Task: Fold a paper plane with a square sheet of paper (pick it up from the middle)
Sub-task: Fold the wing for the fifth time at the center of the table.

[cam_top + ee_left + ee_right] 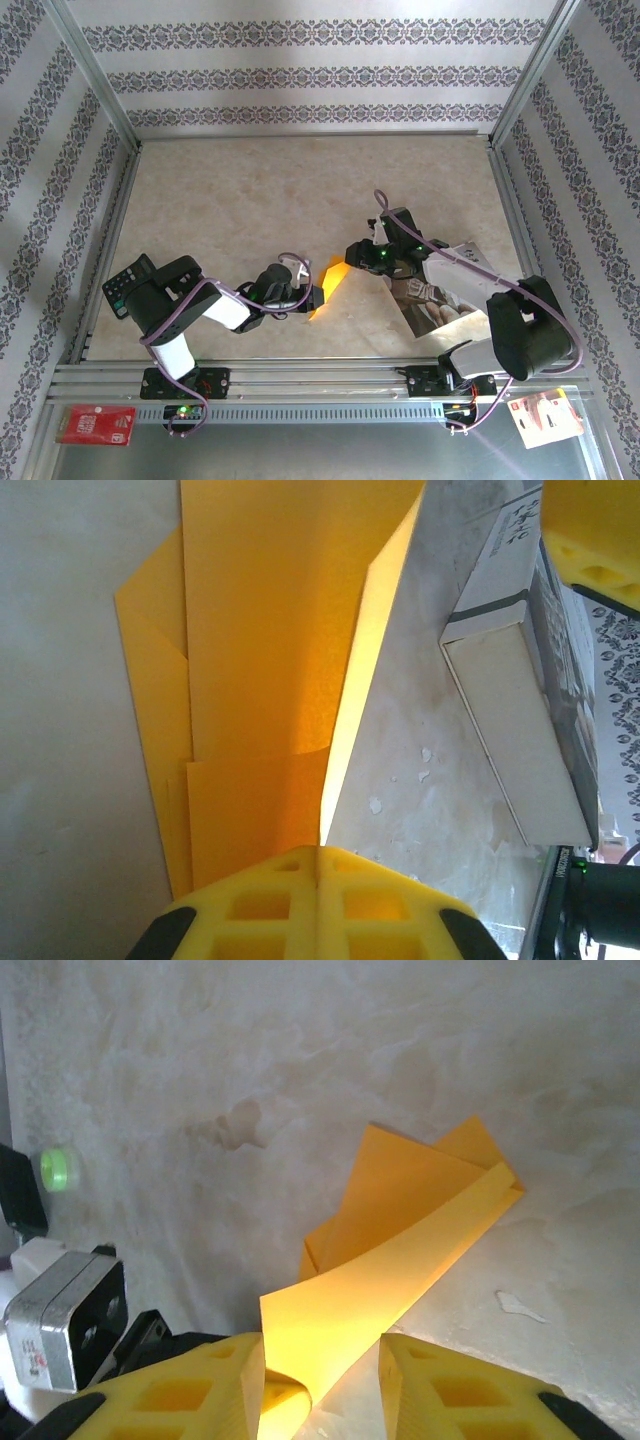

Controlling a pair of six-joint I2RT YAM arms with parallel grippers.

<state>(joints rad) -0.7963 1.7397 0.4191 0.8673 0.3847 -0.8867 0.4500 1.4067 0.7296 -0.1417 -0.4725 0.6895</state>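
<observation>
Layers in paper (pixel 260 680) plain at left wrist, apparently blurred overhead.

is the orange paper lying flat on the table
No, the orange paper is folded into layers and one flap curls up off the table.

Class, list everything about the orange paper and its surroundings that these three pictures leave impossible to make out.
- Top view: orange paper fold layout, too small and partly covered by the left end effector.
- Left wrist view: the paper's far edge, cut off by the frame top.
- Right wrist view: paper's near end, hidden low between the right end effector fingers.
- Top view: photo sheet, half under the right arm.
</observation>
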